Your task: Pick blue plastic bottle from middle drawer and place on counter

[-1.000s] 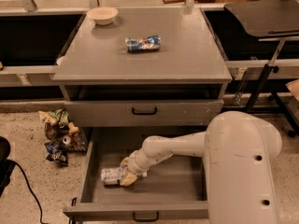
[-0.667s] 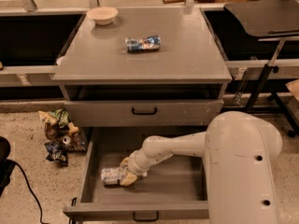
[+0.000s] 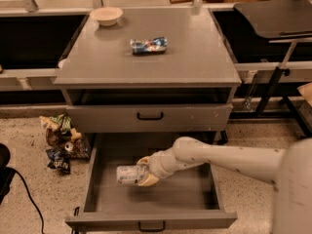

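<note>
A speckled floor runs under a grey drawer cabinet, and its counter (image 3: 190, 57) fills the upper half of my view. A pale bowl (image 3: 106, 15) sits near the counter's far left corner, and a crushed blue-and-silver drink can (image 3: 148, 45) lies near its middle, well apart from the bowl. Below the overhanging edge, the upper handled drawer (image 3: 150, 117) is closed. The middle drawer (image 3: 90, 184) stands pulled out toward me. My arm (image 3: 219, 156) reaches in from the right, over the drawer's right side, with the gripper (image 3: 145, 171) low inside the drawer, left of centre. Its yellowish fingers (image 3: 147, 180) are clamped on the right end of the blue plastic bottle (image 3: 126, 174). The bottle is held on its side, pointing left, with its pale label toward me. It hangs above the drawer floor. On the floor to the cabinet's left is a heap of snack packets (image 3: 59, 140), with a black cable (image 3: 27, 195) nearby. A dark table (image 3: 278, 14) stands to the right.
</note>
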Tool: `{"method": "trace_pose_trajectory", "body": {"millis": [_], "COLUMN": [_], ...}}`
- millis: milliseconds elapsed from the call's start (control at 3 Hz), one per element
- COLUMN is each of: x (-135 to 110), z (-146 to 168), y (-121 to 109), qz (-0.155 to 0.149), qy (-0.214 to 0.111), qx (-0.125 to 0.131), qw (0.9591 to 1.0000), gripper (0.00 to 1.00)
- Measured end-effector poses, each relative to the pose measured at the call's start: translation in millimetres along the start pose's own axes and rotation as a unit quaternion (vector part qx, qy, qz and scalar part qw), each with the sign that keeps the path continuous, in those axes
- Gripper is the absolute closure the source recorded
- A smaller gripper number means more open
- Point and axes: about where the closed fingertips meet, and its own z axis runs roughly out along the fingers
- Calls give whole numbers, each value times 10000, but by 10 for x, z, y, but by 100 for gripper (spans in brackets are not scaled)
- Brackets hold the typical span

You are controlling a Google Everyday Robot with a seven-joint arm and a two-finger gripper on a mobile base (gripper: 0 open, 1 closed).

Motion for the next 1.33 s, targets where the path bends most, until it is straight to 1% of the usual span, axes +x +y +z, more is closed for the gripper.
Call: {"method": "trace_pose_trajectory", "body": {"millis": [333,667,1000,1333], "x": [169,168,13,-270], "z": [-663,-665,-1022,-1667], "y": [6,6,2,49], "qz": [35,34,-132,-365], "qy": [-80,-81,-323,-527], "qx": [456,456,452,515], "qw": [9989,9989,9984,9966], "gripper": [100,100,100,100]}}
